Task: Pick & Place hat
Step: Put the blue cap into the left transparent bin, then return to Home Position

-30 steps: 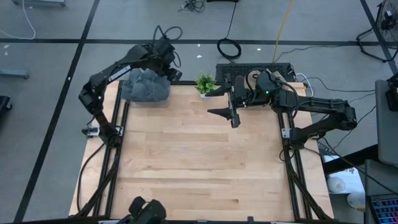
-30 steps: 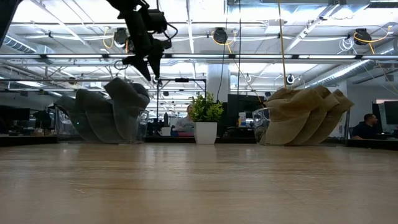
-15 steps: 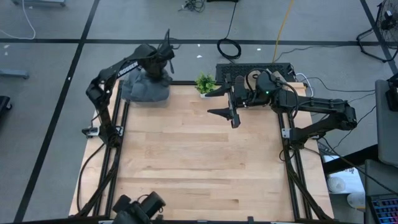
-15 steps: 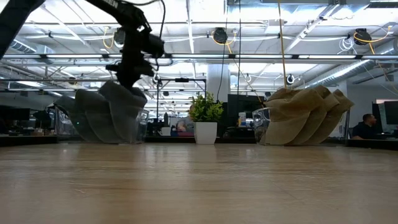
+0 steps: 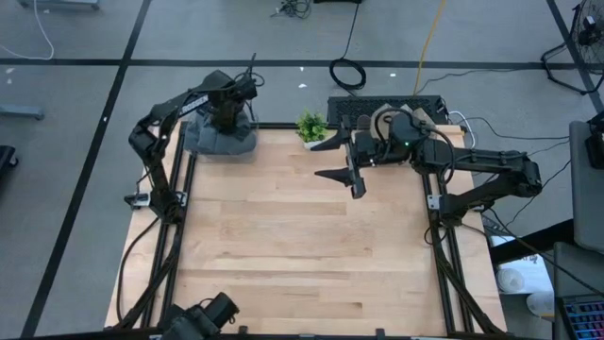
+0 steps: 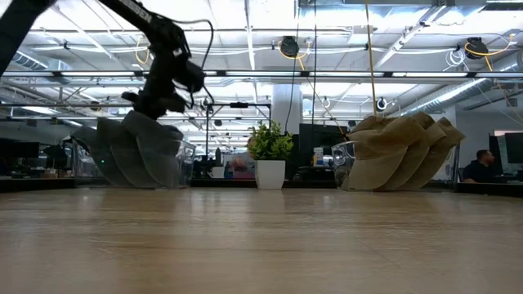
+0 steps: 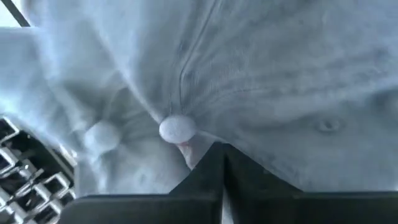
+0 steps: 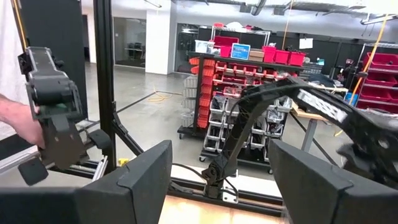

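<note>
- Bench [image 5: 302, 227]: bare wood across the near and middle ground; the things sit along the far edge only.
- Right hand [image 5: 342, 161]: hangs above the bench at about 1 o'clock from centre, fingers spread wide, nothing between them. In its wrist view the two fingers [image 8: 140, 180] stand well apart, with only the room behind them showing.
- Small potted plant [image 5: 310, 127]: far edge, 12 o'clock, just beside the right hand's far finger. Upright in a white pot in the low view [image 6: 270, 166].
- Tan hats [image 6: 398, 153]: a stack at the far right in the low view; from above the right arm covers nearly all of it.
- Grey hats [image 5: 218, 135]: stacked at the far left corner, 11 o'clock, partly under the left arm.
- Left hand [image 5: 229, 111]: down on top of the grey stack. Wrist view fills with grey cloth and a crown button [image 7: 178, 129]; finger tips [image 7: 214, 163] meet at the fabric, but whether a fold of the top hat is pinched between them is hard to make out.
</note>
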